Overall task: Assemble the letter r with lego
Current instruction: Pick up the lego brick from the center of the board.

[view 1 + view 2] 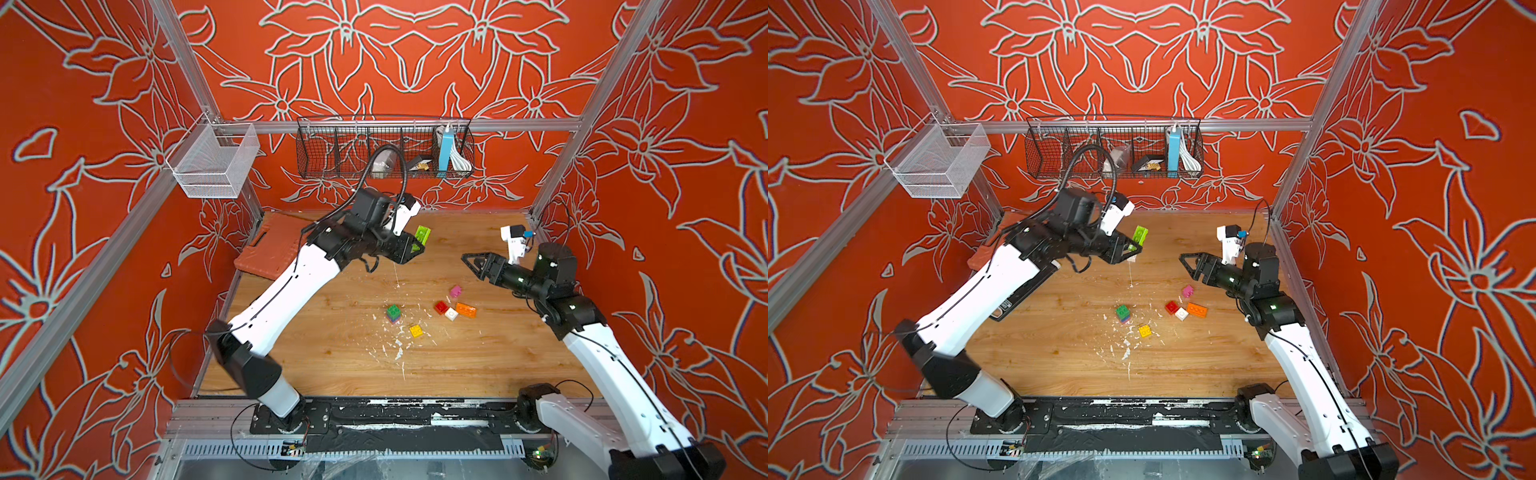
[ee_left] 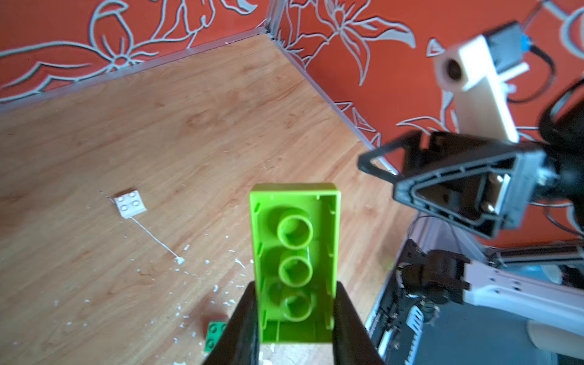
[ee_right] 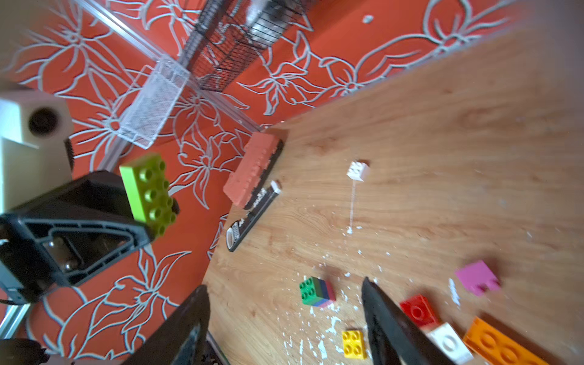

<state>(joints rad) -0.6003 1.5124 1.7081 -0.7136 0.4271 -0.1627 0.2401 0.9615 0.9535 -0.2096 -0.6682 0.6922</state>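
My left gripper (image 1: 417,245) is shut on a lime lego brick (image 1: 422,234), held in the air over the far middle of the table. In the left wrist view the lime brick (image 2: 295,252) shows its hollow underside between the two fingers. My right gripper (image 1: 467,259) hangs open and empty, facing the left one across a gap. Below on the table lie a green-topped stack (image 1: 393,312), a yellow brick (image 1: 416,330), red (image 1: 441,307), white (image 1: 451,314), orange (image 1: 466,310) and pink (image 1: 456,291) bricks. Another white brick (image 2: 130,203) lies farther back.
A ribbed orange case (image 1: 270,253) lies at the far left of the table, partly under my left arm. White flecks (image 1: 399,345) are scattered around the bricks. A black wire basket (image 1: 384,149) and a white mesh basket (image 1: 214,160) hang on the frame.
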